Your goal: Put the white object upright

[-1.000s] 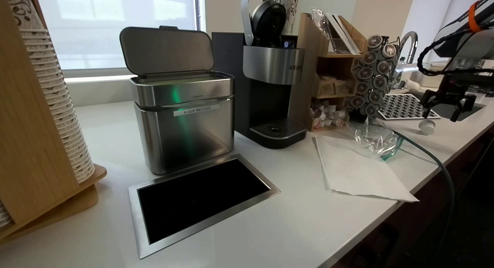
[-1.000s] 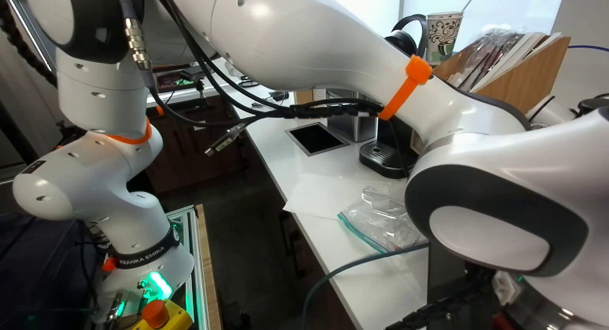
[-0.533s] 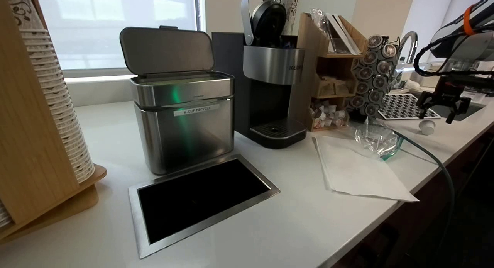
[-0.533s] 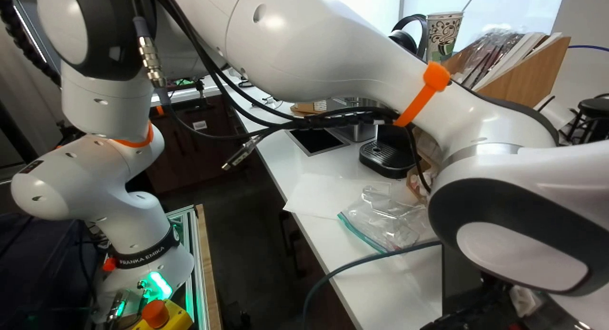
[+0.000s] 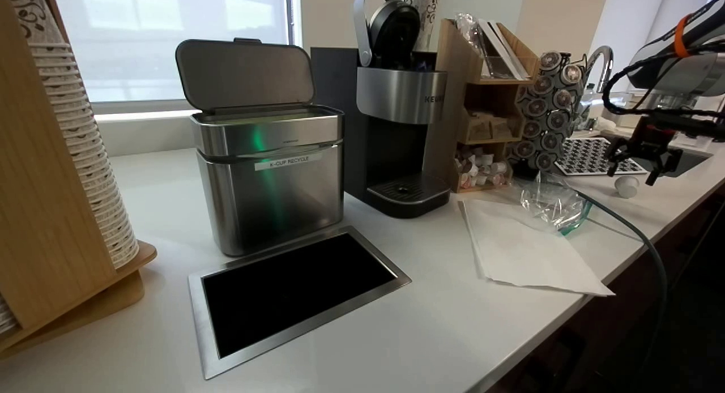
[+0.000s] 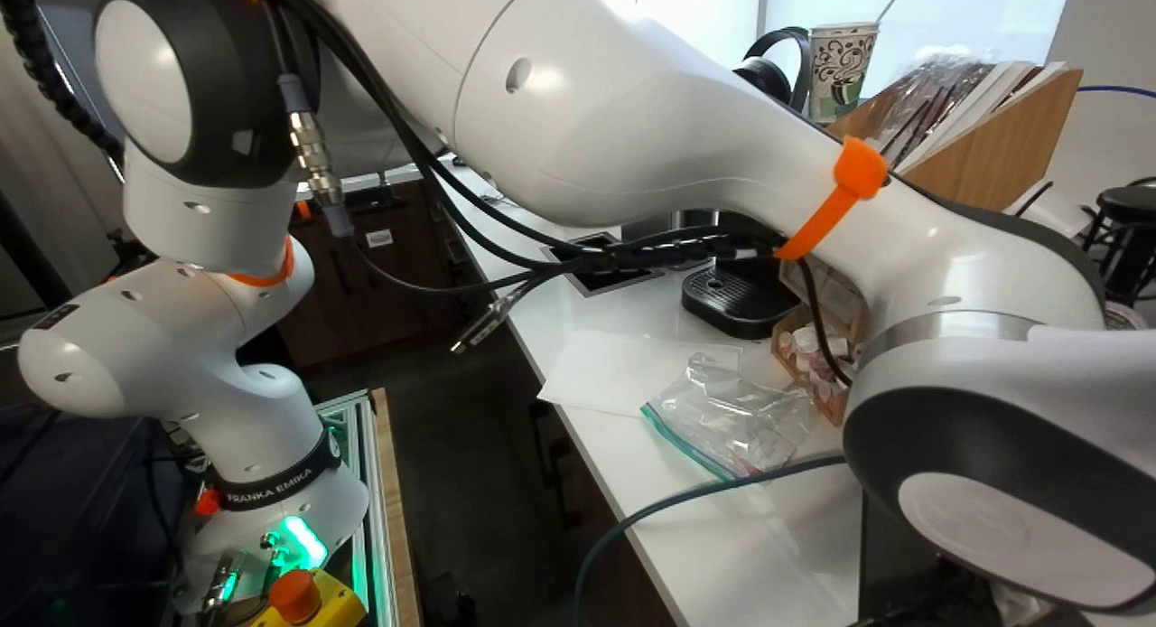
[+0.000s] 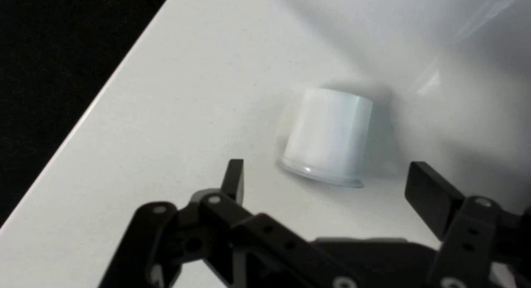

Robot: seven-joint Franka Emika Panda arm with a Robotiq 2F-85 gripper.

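A small white cup [image 7: 330, 132] lies on its side on the white counter, its wider rim facing my gripper in the wrist view. It also shows in an exterior view [image 5: 627, 187]; in another exterior view I cannot see it. My gripper [image 7: 325, 176] is open and empty. Its fingertips stand to either side of the rim end, apart from the cup, with most of the cup beyond them. In an exterior view the gripper [image 5: 631, 176] hangs just above the cup, fingers pointing down.
The counter's front edge [image 7: 89, 109] runs along the wrist view's left side. A clear plastic bag [image 5: 552, 203], paper sheets [image 5: 529, 246] and a cable [image 5: 628, 223] lie nearby. A checkered mat [image 5: 592, 156] and a sink [image 5: 688, 162] are behind. A coffee maker [image 5: 402, 98] stands farther along.
In an exterior view my open gripper has moved left and slightly down, closer to the cup. In the other the arm has shifted right and down. The cup has not moved.
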